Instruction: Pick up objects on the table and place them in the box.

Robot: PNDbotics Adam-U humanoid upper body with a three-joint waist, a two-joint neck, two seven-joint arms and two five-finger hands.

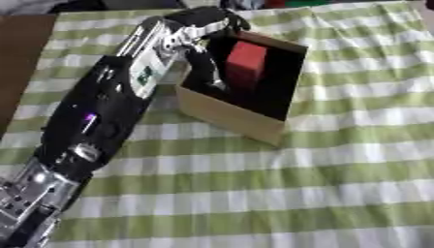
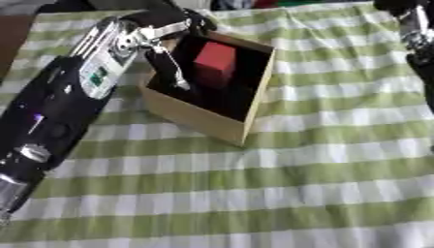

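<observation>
A tan wooden box [image 1: 227, 116] with a dark inside stands on the checked cloth, left of the middle. A red block [image 1: 246, 59] stands upright inside it, near the far wall. My left arm reaches up from the lower left, and my left hand [image 1: 196, 25] hovers over the box's far left corner. Its fingers [image 1: 206, 68] slant down into the box just left of the block, apart from it. My right hand [image 2: 413, 30] shows only partly at the upper right edge of the right eye view, away from the box.
A green and white checked cloth [image 1: 280, 193] covers the table. Bare brown tabletop [image 1: 19, 58] shows along the left edge. Dark and coloured things lie along the far edge.
</observation>
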